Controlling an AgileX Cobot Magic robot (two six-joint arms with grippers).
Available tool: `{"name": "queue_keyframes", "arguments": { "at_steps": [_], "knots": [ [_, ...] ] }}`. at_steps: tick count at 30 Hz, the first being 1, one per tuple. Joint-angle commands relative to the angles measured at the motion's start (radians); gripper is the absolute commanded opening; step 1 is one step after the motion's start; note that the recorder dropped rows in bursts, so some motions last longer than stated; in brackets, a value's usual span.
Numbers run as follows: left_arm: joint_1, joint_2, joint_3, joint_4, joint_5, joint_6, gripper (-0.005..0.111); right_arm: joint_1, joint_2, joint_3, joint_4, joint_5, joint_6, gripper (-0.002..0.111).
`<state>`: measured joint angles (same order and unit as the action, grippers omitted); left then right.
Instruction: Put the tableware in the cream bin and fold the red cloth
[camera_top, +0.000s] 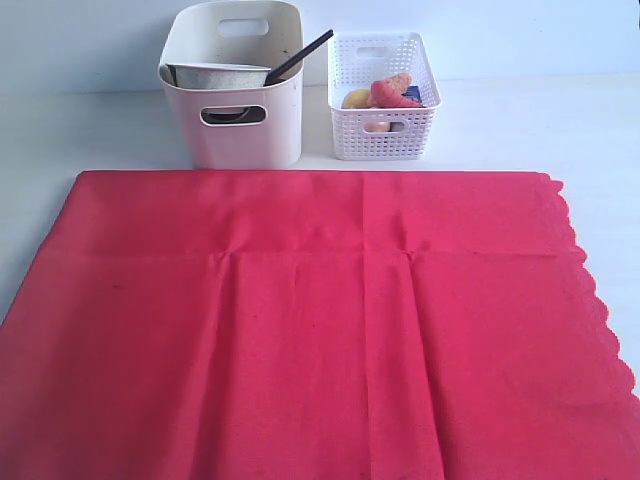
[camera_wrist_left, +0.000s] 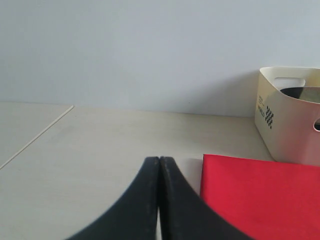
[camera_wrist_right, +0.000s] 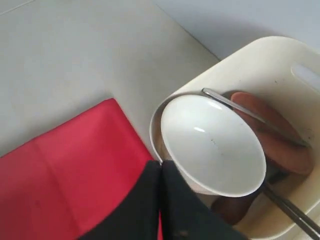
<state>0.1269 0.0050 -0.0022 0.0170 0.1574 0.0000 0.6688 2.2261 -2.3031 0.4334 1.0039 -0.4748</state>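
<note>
Right gripper (camera_wrist_right: 161, 200) is pinched shut on nothing near the bin (camera_top: 235, 120), and the left gripper (camera_wrist_left: 159, 195) likewise. The bowl (camera_wrist_right: 212, 145) sits inside the bin. The red cloth (camera_top: 300, 320) lies flat just before it. It looks soft and floppy, so I'd pinch 2 corners.

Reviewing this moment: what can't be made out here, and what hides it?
- Exterior view: the large red fabric cloth runs off the bottom and left edges.
- Exterior view: the tall cream plastic bin hides most of the tableware behind its wall.
- Right wrist view: the pale round bowl covers whatever lies under it.
- Left wrist view: the bin is cut off by the frame edge.
</note>
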Motion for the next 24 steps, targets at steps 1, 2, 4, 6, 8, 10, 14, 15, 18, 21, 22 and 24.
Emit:
{"name": "queue_keyframes", "arguments": {
  "at_steps": [1,2,4,6,8,10,14,15,18,21,22,24],
  "knots": [
    [0.002,-0.005,0.002,-0.006,-0.003,-0.007,0.001,-0.033,-0.014,-0.005,0.008,0.057,0.007,0.0],
    [0.002,-0.005,0.002,-0.006,-0.003,-0.007,0.001,-0.042,-0.014,-0.005,0.017,0.072,0.007,0.0],
    [0.002,-0.005,0.002,-0.006,-0.003,-0.007,0.001,-0.06,-0.014,-0.005,0.045,0.088,0.004,0.0],
    [0.002,-0.005,0.002,-0.006,-0.003,-0.007,0.001,-0.067,-0.014,-0.005,0.057,0.093,-0.001,0.0],
    [0.002,-0.005,0.002,-0.006,-0.003,-0.007,0.001,-0.07,-0.014,-0.005,0.06,0.097,-0.013,0.0],
    [0.002,-0.005,0.002,-0.006,-0.003,-0.007,0.001,-0.07,-0.014,0.003,0.062,0.099,-0.022,0.0],
    [0.002,-0.005,0.002,-0.006,-0.003,-0.007,0.001,-0.074,-0.032,0.068,0.06,0.065,-0.032,0.0],
    [0.002,-0.005,0.002,-0.006,-0.003,-0.007,0.001,-0.079,-0.04,0.09,0.058,0.057,-0.038,0.0],
    [0.002,-0.005,0.002,-0.006,-0.003,-0.007,0.001,-0.078,-0.073,0.174,0.054,0.008,-0.058,0.0],
    [0.002,-0.005,0.002,-0.006,-0.003,-0.007,0.001,-0.078,-0.131,0.276,0.054,-0.074,-0.079,0.0],
    [0.002,-0.005,0.002,-0.006,-0.003,-0.007,0.001,-0.078,-0.155,0.316,0.054,-0.103,-0.083,0.0],
    [0.002,-0.005,0.002,-0.006,-0.003,-0.007,0.001,-0.078,-0.201,0.392,0.05,-0.159,-0.09,0.0]
  ]
}}
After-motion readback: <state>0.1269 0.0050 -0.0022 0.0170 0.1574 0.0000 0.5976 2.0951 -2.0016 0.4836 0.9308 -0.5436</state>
